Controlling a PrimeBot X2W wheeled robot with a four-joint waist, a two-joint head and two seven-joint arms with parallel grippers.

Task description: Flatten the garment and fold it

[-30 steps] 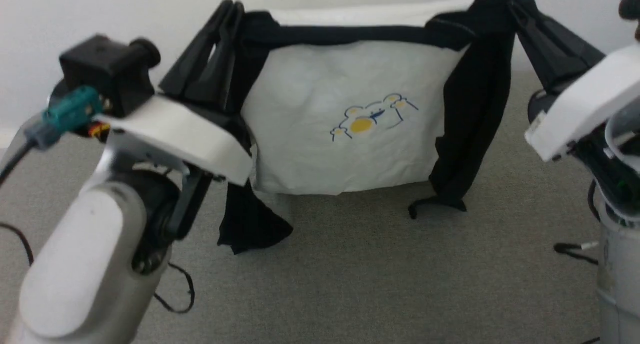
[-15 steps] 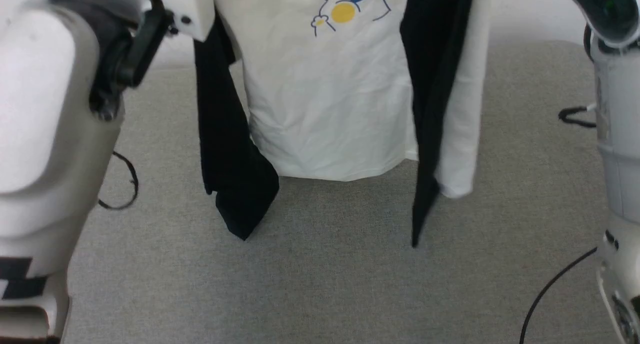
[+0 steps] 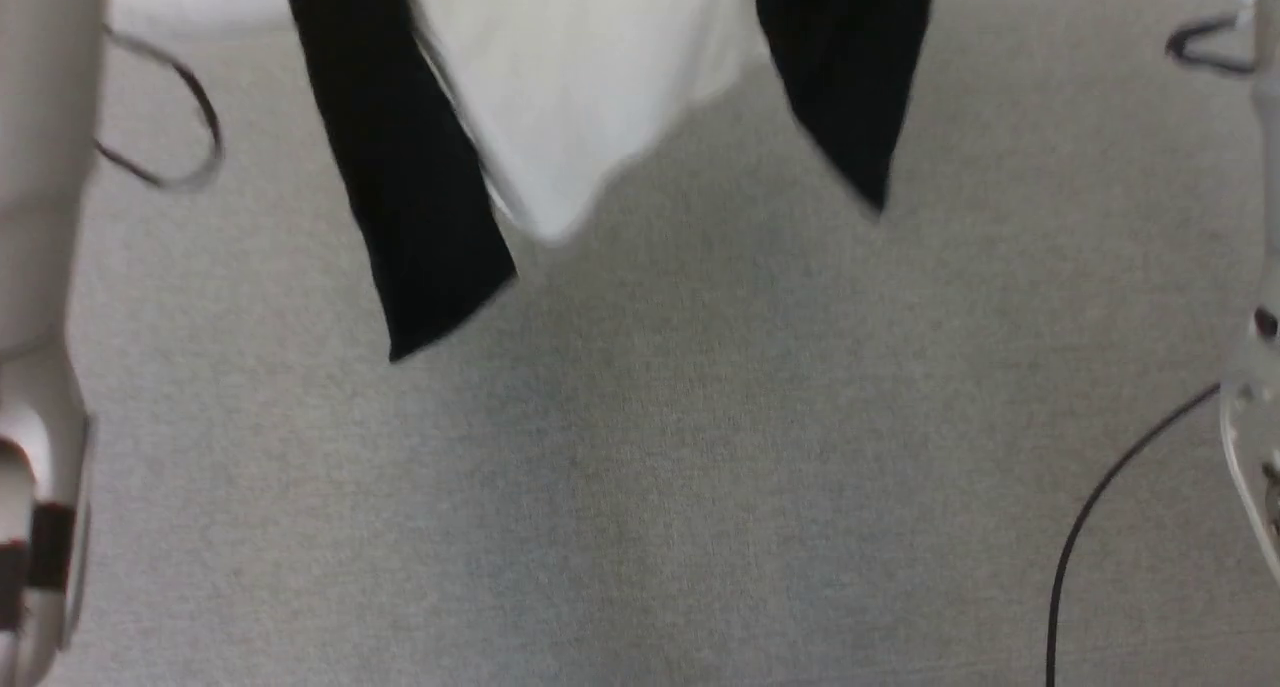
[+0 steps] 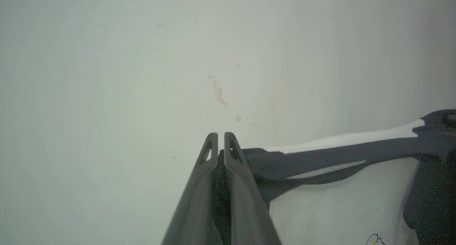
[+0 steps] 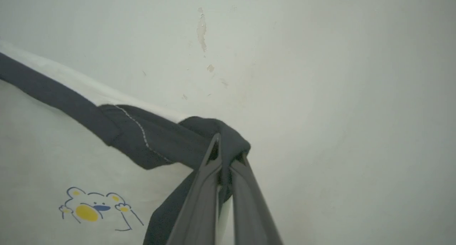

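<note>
The garment, a white T-shirt with black sleeves, hangs in the air above the grey cloth, its lower edge and both sleeve ends dangling in the head view. In the left wrist view my left gripper is shut on the black shoulder fabric of the garment. In the right wrist view my right gripper is shut on a bunched black shoulder of the garment, whose cartoon print faces the camera. The shirt stretches between the two grippers in front of a pale wall.
Grey cloth covers the table top below the shirt. A black cable runs at the lower right and another cable loop lies at the upper left. Pale arm parts stand at both side edges.
The head view has tilted down, so the shirt now sits at the top of the picture. Both grippers have gone up out of that view with the shirt still hanging above the table.
</note>
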